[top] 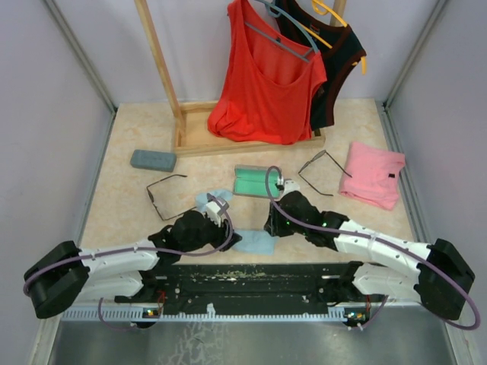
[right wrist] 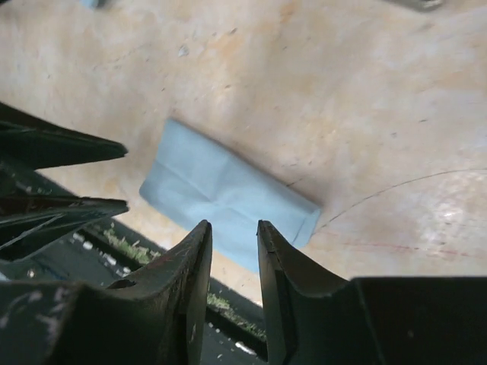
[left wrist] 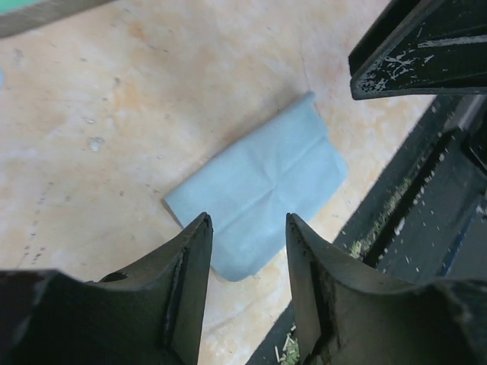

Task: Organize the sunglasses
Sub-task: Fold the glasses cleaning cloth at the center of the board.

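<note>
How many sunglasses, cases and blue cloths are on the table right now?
Sunglasses: 2
Cases: 2 (one shut, one open)
Blue cloths: 2
Total: 6

Setting: robot test cell, laboratory type.

Evidence:
- Plain grey wall panels (top: 53, 99) stand between metal corner posts (top: 80, 53) on three sides.
- The marble-look tabletop (top: 125, 220) carries a left arm (top: 114, 262) and a right arm (top: 380, 247), both fixed to a black rail (top: 251, 277) at 6 o'clock.
- Staged props: a wooden clothes rack (top: 161, 68) with a red top (top: 262, 91) at 12 o'clock, and sunglasses (top: 163, 181) and a grey case (top: 152, 160) at 10 o'clock.
</note>
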Controlling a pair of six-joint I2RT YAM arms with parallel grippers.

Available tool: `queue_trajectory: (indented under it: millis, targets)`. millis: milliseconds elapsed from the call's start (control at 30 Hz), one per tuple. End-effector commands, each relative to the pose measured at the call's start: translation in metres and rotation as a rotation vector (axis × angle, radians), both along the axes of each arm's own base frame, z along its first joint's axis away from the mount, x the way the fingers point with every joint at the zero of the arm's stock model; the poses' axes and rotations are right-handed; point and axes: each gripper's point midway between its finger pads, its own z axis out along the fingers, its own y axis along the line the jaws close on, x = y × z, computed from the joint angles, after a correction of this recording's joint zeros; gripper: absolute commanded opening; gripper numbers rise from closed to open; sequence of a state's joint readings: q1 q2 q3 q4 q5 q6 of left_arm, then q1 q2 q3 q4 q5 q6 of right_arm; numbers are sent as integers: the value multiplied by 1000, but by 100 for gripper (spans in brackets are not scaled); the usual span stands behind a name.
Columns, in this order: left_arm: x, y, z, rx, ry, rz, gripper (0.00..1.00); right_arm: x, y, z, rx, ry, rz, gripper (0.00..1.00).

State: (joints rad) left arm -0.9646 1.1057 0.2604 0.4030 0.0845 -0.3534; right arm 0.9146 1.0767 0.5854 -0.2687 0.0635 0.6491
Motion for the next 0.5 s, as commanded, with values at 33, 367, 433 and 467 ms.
queue_trajectory:
  millis: [33,367,433,467]
  targets:
    - [29,13,8,13,-10,201,52,19,-24,-12,-36,-25,-156,35]
    - [45,8,-7,64,53,271,51,17,-28,-33,3,51,-214,38]
    - [48,7,-11,73,65,280,51,15,-28,-36,14,74,-224,38]
    - [50,7,-13,78,70,284,50,13,-28,-37,19,84,-225,38]
